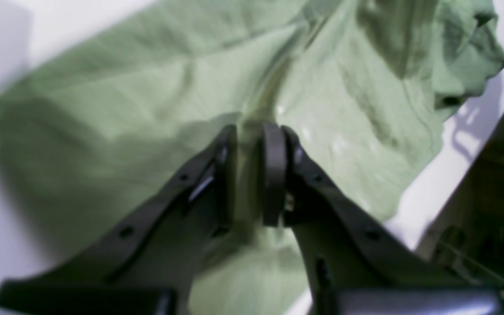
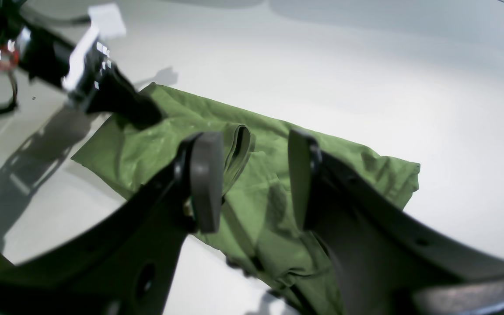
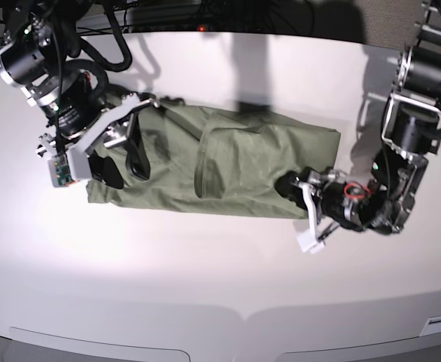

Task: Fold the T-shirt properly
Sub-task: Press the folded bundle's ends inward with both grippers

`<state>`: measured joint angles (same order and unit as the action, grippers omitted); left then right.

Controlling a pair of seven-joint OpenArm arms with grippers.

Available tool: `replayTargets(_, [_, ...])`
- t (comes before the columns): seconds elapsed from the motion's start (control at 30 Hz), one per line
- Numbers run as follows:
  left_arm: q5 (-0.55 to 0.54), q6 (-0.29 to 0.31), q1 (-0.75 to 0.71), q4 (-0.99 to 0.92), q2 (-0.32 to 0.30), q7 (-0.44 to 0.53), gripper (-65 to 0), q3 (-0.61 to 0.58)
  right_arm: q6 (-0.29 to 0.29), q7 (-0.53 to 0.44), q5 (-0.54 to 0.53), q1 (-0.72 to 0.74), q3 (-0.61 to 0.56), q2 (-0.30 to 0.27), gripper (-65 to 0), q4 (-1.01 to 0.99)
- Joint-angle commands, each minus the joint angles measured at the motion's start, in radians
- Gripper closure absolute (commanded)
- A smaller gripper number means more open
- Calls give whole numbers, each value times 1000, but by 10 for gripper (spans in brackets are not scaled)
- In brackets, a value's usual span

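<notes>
The sage-green T-shirt (image 3: 235, 162) lies as a long, wrinkled band across the white table, with its collar loop (image 3: 202, 160) near the middle. My left gripper (image 3: 288, 185) is at the shirt's lower right corner. In the left wrist view the left gripper (image 1: 250, 173) has its jaws nearly together with a ridge of the T-shirt (image 1: 147, 100) pinched between them. My right gripper (image 3: 122, 160) hovers over the shirt's left end. In the right wrist view the right gripper (image 2: 254, 175) is open and empty above the T-shirt (image 2: 269, 183), near the collar (image 2: 239, 146).
The white table (image 3: 220, 271) extends in front of and behind the shirt. Dark cables and equipment (image 3: 167, 15) run along the table's far edge. The left arm (image 2: 99, 87) shows at the upper left of the right wrist view.
</notes>
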<state>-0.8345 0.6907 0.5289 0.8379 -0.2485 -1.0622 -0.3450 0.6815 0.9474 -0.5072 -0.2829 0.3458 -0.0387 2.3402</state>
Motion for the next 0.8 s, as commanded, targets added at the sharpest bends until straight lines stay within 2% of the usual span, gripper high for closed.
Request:
replayTargets(0.0, [36,7,18,14,8,44,-91,4,-3,-27,-21,6,0,-3,-253,16])
replayTargets(0.13, [375,7,-49,13,23,209,-11,4,-3,-23,-20,6,1,-3,-253,16])
replayTargets(0.17, [421,7,-61,13,20,238,0,4,-2,-20,-19,6,1,-3,-253,16])
replayTargets(0.27, [495,-56,-72,13,4,259,0,4,-3,-11,-20,6,1,-3,-253,16])
replayTargets(0.53, [490,-61,-72,13,-146,249,0,4,-3,-13,-20,6,1,-3,-253,16])
replayTargets(0.6, [470,-89,-72,13,-176,249,0,4,-3,-24,-20,6,1,-3,-253,16])
replayTargets(0.7, [401,-96,-72,13,-206,227,0,4,-2,-47,-18,6,1,-3,-253,16])
replayTargets(0.77, [370,-96,-71,13,-203,199,0,4,-3,-37,26,9,1,-3,-253,16])
